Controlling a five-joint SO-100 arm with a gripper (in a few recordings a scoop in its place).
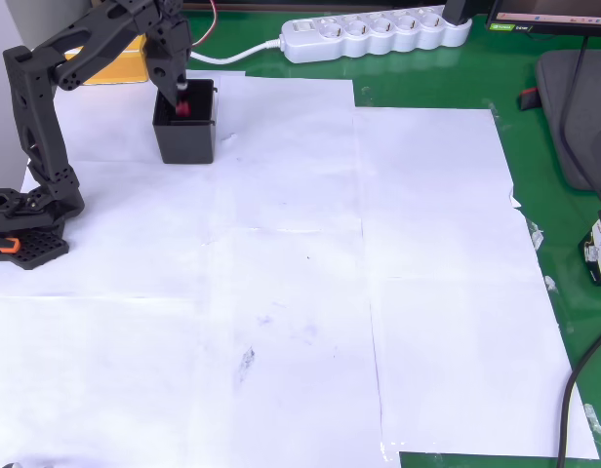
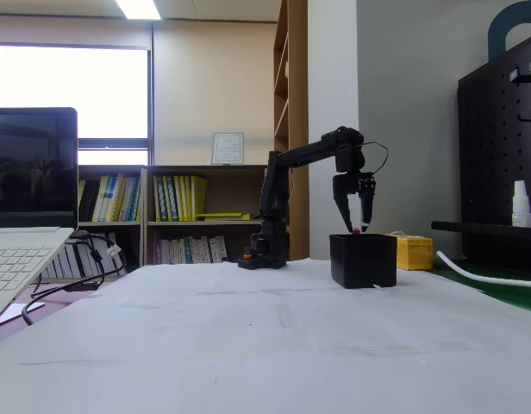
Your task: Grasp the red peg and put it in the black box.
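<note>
The black box [image 1: 186, 142] stands on white paper at the back left of the overhead view, and to the right of centre in the fixed view [image 2: 362, 261]. My gripper [image 1: 180, 96] hangs over its open top, fingers pointing down, shut on the red peg [image 1: 183, 109]. In the fixed view the gripper [image 2: 358, 224] tapers to its tips just above the box rim, and the red peg [image 2: 358, 230] shows as a small red dot between them, right at rim height.
A yellow block [image 1: 120, 60] lies just behind the box, beside it in the fixed view [image 2: 414, 252]. A white power strip [image 1: 374, 34] runs along the back edge. The arm's base [image 1: 27, 229] sits at the left. A laptop [image 2: 24, 233] stands near the fixed camera.
</note>
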